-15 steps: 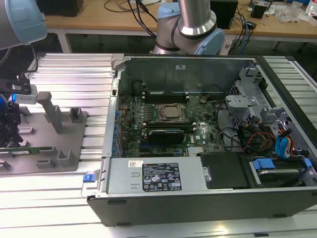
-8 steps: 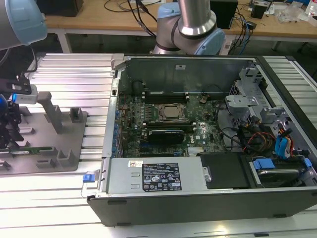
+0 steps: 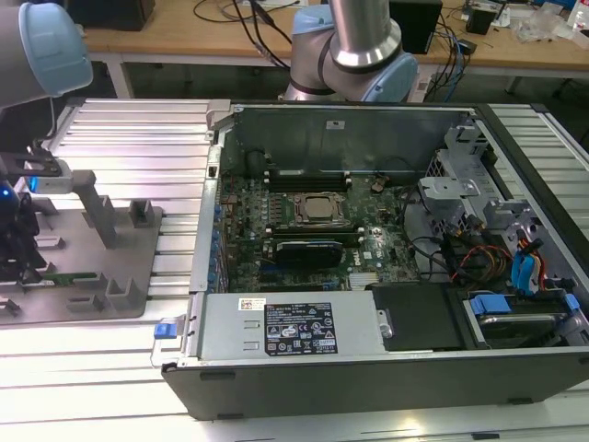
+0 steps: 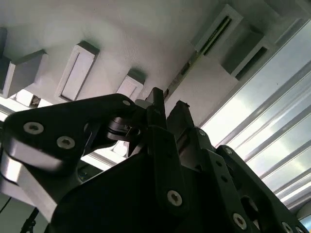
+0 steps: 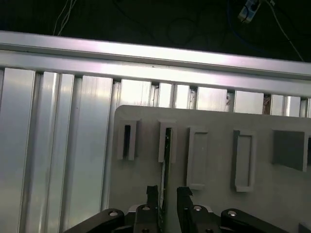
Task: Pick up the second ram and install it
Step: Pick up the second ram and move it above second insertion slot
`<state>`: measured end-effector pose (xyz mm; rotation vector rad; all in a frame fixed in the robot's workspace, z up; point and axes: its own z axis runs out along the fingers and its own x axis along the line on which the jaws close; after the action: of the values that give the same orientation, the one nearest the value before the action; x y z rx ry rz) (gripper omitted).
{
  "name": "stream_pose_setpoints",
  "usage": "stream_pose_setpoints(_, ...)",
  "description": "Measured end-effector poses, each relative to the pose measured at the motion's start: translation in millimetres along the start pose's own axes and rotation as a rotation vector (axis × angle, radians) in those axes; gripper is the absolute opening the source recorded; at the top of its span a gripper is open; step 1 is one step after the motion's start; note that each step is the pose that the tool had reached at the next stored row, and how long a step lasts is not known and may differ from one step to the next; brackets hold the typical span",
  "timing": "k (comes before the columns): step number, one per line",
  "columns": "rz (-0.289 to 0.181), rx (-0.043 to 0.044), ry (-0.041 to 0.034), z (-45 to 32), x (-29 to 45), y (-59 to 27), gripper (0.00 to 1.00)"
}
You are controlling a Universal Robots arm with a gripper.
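Gripper (image 5: 166, 191) low over the grey tray (image 5: 282, 194), jaws apart, straddling one end of the second ram (image 5: 164, 174), green stick standing on edge in the tray's slotted posts, open computer case (image 3: 368, 230) beside the tray

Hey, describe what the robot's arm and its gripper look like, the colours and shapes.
The arm is a round silver-grey metal tube with pale blue joint caps. The gripper is matte black in both wrist views: two narrow, flat-sided fingers on angular linkage plates, fastened with silver screw heads.
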<state>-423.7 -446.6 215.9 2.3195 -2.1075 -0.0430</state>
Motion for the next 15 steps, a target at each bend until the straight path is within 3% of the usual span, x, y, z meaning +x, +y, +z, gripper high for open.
stream_pose_setpoints(5, 0.004, -0.0003, 0.0023, 7.4, 0.1, 0.1, 0.28)
stream_pose_setpoints(12, 0.004, -0.0002, 0.0023, 9.2, -1.4, -0.1, 0.28)
stream_pose_setpoints(14, 0.004, -0.0002, 0.0023, 9.2, -1.8, -0.2, 0.18)
stream_pose_setpoints(15, 0.004, -0.0002, 0.0023, 9.2, -2.0, -0.2, 0.18)
